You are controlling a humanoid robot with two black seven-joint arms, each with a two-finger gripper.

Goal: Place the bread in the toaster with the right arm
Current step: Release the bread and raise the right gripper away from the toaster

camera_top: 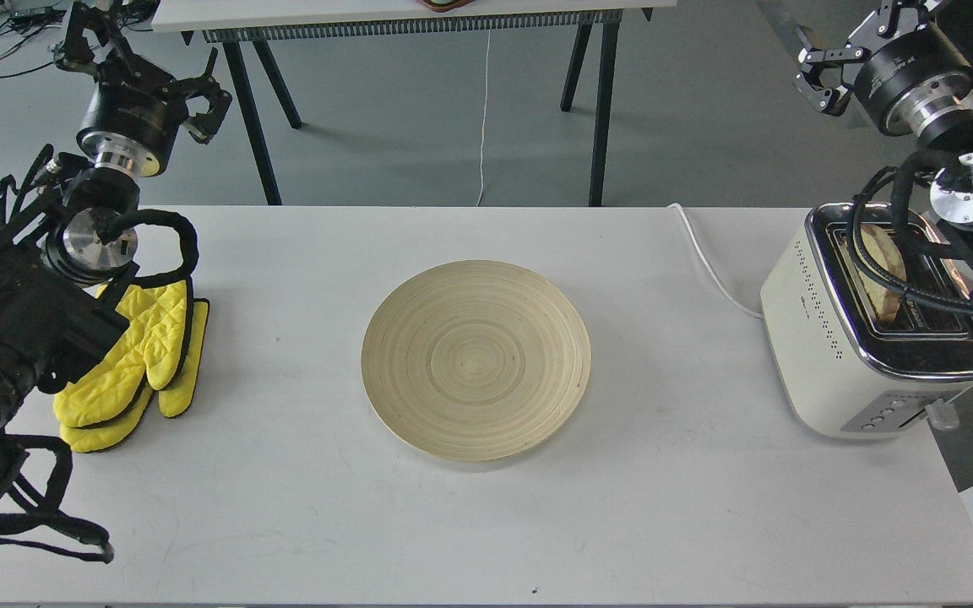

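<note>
Head view: bread (879, 263) below right fingers (818, 69)

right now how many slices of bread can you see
1: the bread stands in a slot of the toaster at the table's right end. The cables partly cover the slots, so another could be hidden.

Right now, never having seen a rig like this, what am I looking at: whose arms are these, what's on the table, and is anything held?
This single picture comes from the robot's own head, looking down at a white table. The black arms are its own. The left gripper and right gripper are both raised, open and empty. On the table lie yellow mitts, a bare wooden plate and a toaster. The bread already stands in a toaster slot.
</note>
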